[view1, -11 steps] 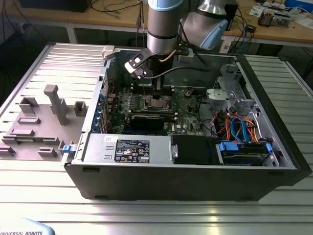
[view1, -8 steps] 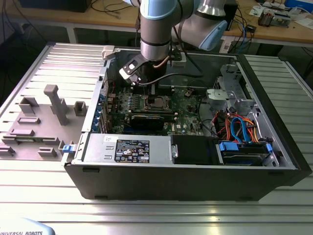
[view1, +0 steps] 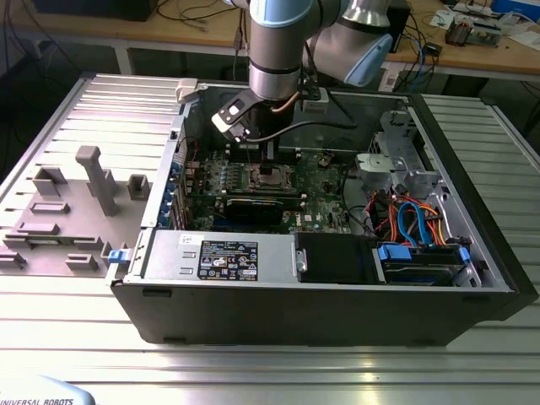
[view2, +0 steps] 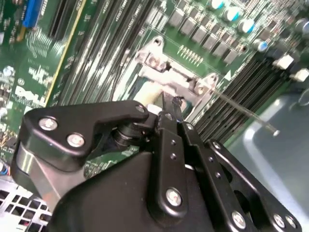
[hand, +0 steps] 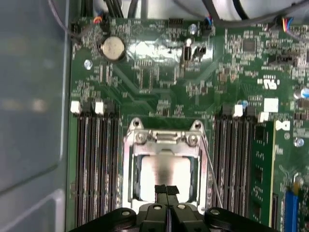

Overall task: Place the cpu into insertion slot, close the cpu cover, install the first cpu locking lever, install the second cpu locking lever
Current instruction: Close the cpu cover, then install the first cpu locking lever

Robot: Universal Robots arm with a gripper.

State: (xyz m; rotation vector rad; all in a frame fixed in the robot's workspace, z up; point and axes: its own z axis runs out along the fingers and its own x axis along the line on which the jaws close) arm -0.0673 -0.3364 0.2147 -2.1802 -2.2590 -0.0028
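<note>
Looking from the pincer (hand: 167, 190) outward, you find its two black fingers drawn together with only a seam between them, nothing clamped, and their tips set down at the near edge of the cpu cover (hand: 166, 139). Take that cover as your landmark: there is one of it, a silvery frame lying flat over the socket, and through its window you see the one cpu (hand: 166, 169), its grey metal top seated inside. One thin lever rod (view2: 246, 113) slants away from the cover's side over the neighbouring slots; you cannot tell whether it is hooked down. On each side of the cover lies one bank of long dark memory slots (hand: 96, 164), and beyond the cover from the pincer sits one round coin cell (hand: 112, 48) on the green motherboard (hand: 159, 77). In the exterior view the single arm (view1: 274, 59) reaches straight down onto the cover inside one open computer case (view1: 253, 312), which lies on a ribbed metal table (view1: 278, 371). Toward the exterior view's right of the cover you see blue and orange cables (view1: 413, 219); well off toward the exterior view's left stand several grey fixtures (view1: 94, 177). Behind the case runs a wooden bench (view1: 472, 51) strewn with wires. The cover's near edge is hidden under the finger linkage.
</note>
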